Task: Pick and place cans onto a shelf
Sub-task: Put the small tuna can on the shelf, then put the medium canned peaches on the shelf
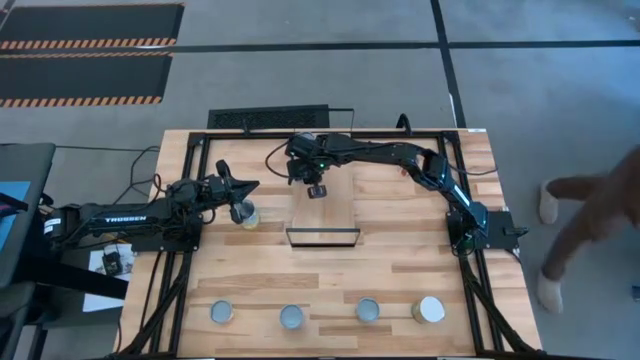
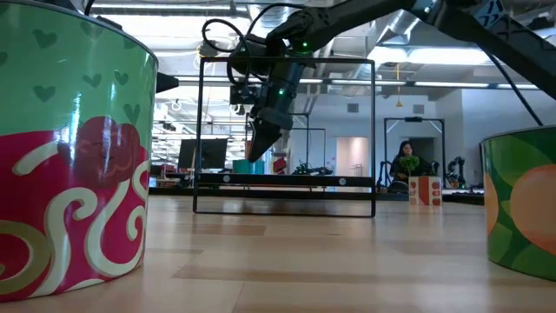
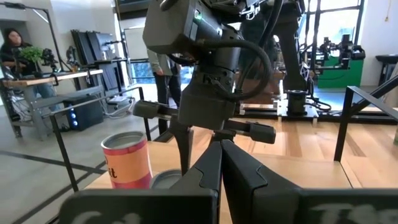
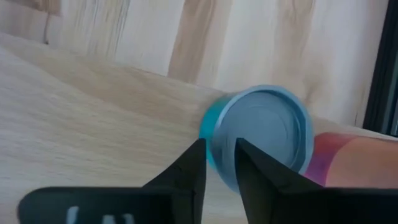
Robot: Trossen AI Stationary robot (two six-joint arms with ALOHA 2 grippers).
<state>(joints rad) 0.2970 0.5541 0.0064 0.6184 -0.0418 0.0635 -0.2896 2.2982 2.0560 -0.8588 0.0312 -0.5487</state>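
The shelf (image 1: 322, 215) stands mid-table, and its black frame shows in the low view (image 2: 287, 209). My right gripper (image 1: 316, 187) hangs over the shelf's far end, pointing down, its fingers a narrow gap apart (image 4: 221, 155). Just below them stands a teal can (image 4: 261, 134) with a red can (image 4: 348, 155) beside it. The left wrist view shows a red-orange can (image 3: 127, 163) and a grey can top (image 3: 165, 180) by the right gripper's finger. My left gripper (image 1: 255, 186) is shut and empty left of the shelf. A yellowish can (image 1: 246, 216) stands on the table beside it. My right gripper comes from above, and its fingertips (image 4: 198, 158) stand at the teal can's top edge (image 4: 211, 140). Nothing lies between the fingers. Whether a finger touches the can I cannot tell. The can stands upright on the wood.
Several cans stand in a row along the near edge (image 1: 222, 313) (image 1: 291, 317) (image 1: 368, 310), one with a white lid (image 1: 431, 310). Two of them loom large in the low view (image 2: 69, 156) (image 2: 521, 204). A person's legs (image 1: 590, 225) show right of the table.
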